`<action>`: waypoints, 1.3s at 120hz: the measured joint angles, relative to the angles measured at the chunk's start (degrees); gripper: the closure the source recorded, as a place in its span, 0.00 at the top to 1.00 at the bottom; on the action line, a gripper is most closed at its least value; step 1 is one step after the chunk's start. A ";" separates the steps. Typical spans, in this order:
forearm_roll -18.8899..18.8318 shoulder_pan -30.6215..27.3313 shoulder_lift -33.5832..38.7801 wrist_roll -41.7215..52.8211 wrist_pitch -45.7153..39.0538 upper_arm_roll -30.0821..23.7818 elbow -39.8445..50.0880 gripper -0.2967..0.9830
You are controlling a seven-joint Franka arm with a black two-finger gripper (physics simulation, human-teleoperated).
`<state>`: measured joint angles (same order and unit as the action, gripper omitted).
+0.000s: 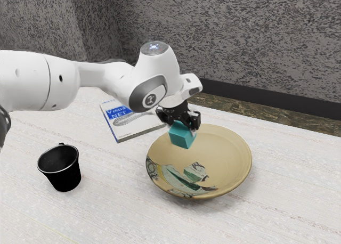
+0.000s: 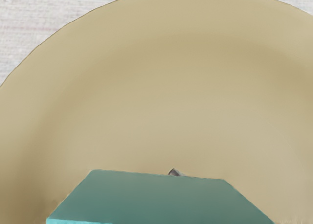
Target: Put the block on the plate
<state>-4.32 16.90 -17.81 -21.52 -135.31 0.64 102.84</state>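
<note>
My black gripper (image 1: 183, 124) points down over the plate's far-left part in the exterior view, shut on the teal block (image 1: 181, 136). The block hangs from the fingers, slightly tilted, and seems to be above the plate's surface. Below it is the wide tan plate (image 1: 226, 153), with a painted pattern on its near side. In the wrist view the block (image 2: 156, 197) lies at the lower edge, with the plate (image 2: 161, 87) behind it.
A black mug (image 1: 65, 172) stands on the white table (image 1: 112, 201) toward the exterior view's left. Behind the plate and to the exterior view's left lies a book (image 1: 136, 128), close to the rim. A grey wall rises beyond the table.
</note>
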 joint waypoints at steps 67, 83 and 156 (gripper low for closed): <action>2.30 3.04 -2.90 0.52 5.10 0.28 -6.07 0.71; 2.35 1.10 3.95 3.51 13.82 0.28 -5.82 0.74; 1.88 -14.44 9.65 22.89 41.98 -4.99 -20.97 0.77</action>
<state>-2.44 2.47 -8.16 1.37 -93.33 -4.36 81.87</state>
